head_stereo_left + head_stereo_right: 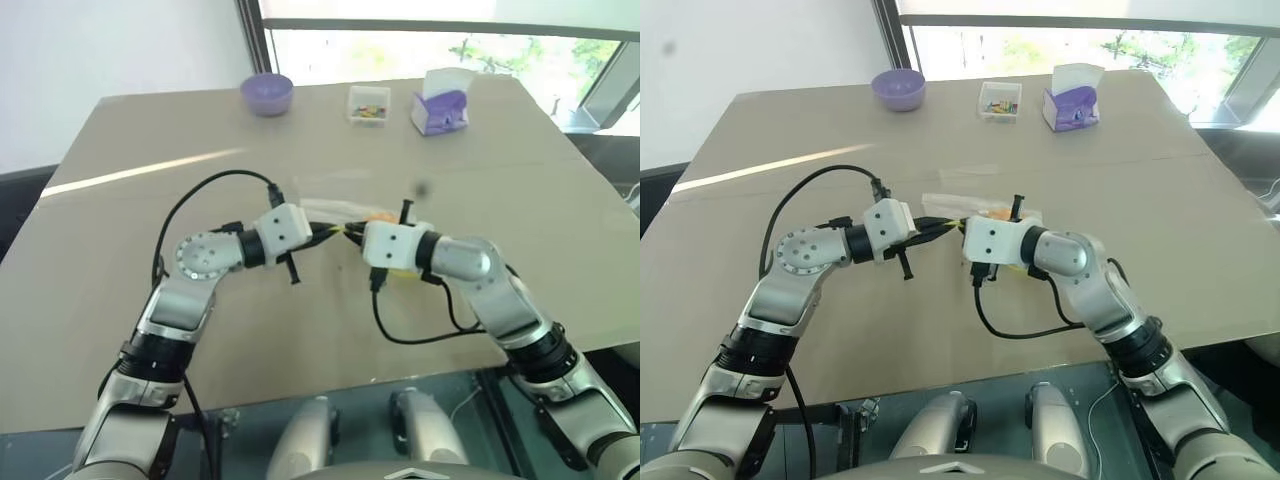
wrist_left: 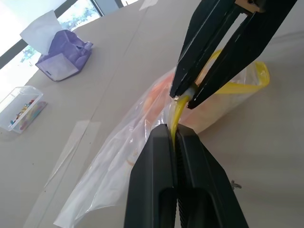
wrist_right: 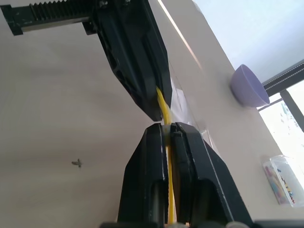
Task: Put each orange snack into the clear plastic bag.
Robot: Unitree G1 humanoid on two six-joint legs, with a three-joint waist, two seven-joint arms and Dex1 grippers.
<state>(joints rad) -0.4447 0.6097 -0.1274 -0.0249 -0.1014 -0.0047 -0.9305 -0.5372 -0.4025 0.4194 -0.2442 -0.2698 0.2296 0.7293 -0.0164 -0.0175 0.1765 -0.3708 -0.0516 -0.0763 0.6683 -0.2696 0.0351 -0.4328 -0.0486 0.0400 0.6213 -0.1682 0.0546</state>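
Yellow zip strip (image 2: 176, 118) runs taut between the 2 grippers, which meet tip to tip over the middle of the tan table (image 1: 120, 290). The left gripper (image 2: 173, 135) is clenched on that strip, its 2 black fingers pressed together with the yellow edge squeezed between them. The right gripper (image 3: 168, 127) is clamped on the same strip just beside it, so the 2 sets of fingertips nearly touch.

From the strip the clear plastic bag (image 2: 118, 161) hangs and trails onto the tabletop, its see-through body lying flat toward 12 o'clock of the grippers in the head views. An orange snack (image 2: 156, 92) sits inside the bag, seen through the plastic as an orange-yellow mass near the zip end; in the left eye view a bit of orange shows at 12 o'clock of the right wrist block.

Along the table's far edge stand 3 other things, well apart from the bag: a purple bowl (image 1: 267, 94) at about 11 o'clock of the grippers, a small clear box of colourful bits (image 1: 368, 104) at 12 o'clock, and a purple-and-white tissue box (image 1: 440, 105) at 1 o'clock.
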